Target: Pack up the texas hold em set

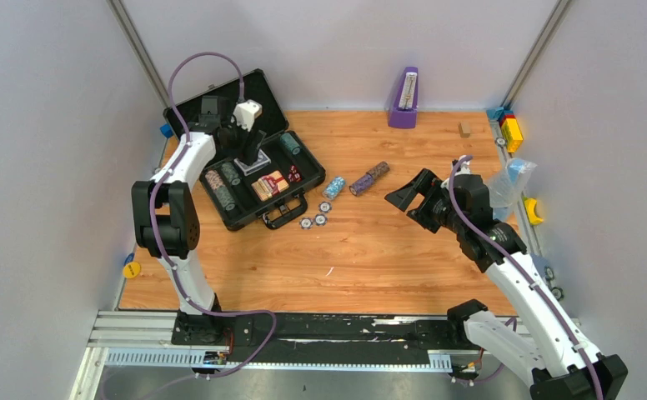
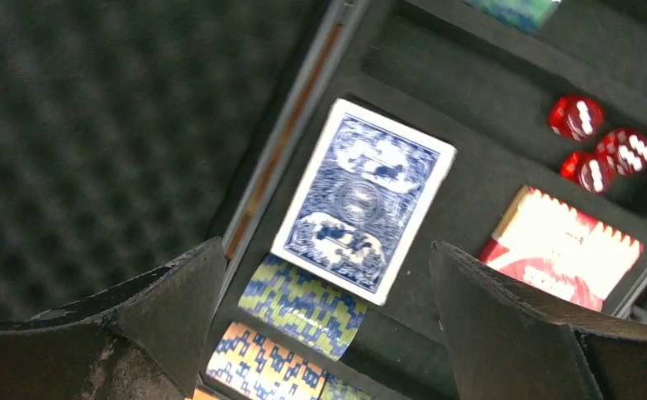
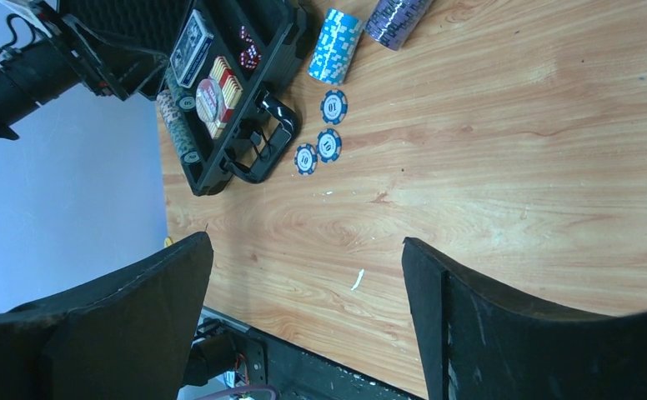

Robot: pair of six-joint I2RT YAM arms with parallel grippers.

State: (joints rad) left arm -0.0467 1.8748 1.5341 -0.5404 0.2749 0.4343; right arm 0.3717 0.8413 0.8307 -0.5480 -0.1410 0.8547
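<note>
The dark briefcase lies open at the back left. My left gripper hovers open and empty over its tray. In the left wrist view my gripper is above a blue card deck, a green-and-blue chip roll and an orange-and-blue chip roll. Three red dice and a red card deck lie to the right. On the table lie a light blue chip roll, a purple chip roll and three loose chips. My right gripper is open and empty, right of them.
A purple metronome stands at the back wall. Coloured toy blocks, a small wooden block and a clear plastic bag are at the right edge. The case handle points toward the loose chips.
</note>
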